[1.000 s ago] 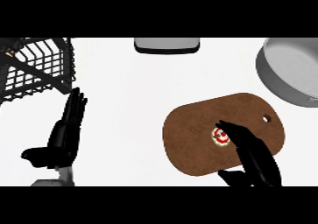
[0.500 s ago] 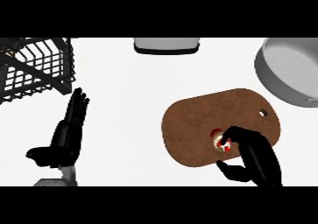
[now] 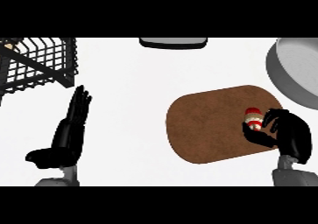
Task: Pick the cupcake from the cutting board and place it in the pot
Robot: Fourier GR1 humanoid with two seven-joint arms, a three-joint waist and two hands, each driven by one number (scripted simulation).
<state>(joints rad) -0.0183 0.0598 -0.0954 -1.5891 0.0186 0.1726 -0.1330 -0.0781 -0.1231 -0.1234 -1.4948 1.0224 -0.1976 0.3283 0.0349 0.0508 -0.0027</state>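
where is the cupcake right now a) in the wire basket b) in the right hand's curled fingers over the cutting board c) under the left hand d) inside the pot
b: the cupcake sits between the curled fingers and thumb of the right hand, above the brown cutting board; the pot holds nothing visible.

bright even light, white counter (image 3: 161,78) perhaps overexposed, no clear shadows

One cupcake (image 3: 253,119) (red-topped), one cutting board (image 3: 206,127), one pot (image 3: 297,74).
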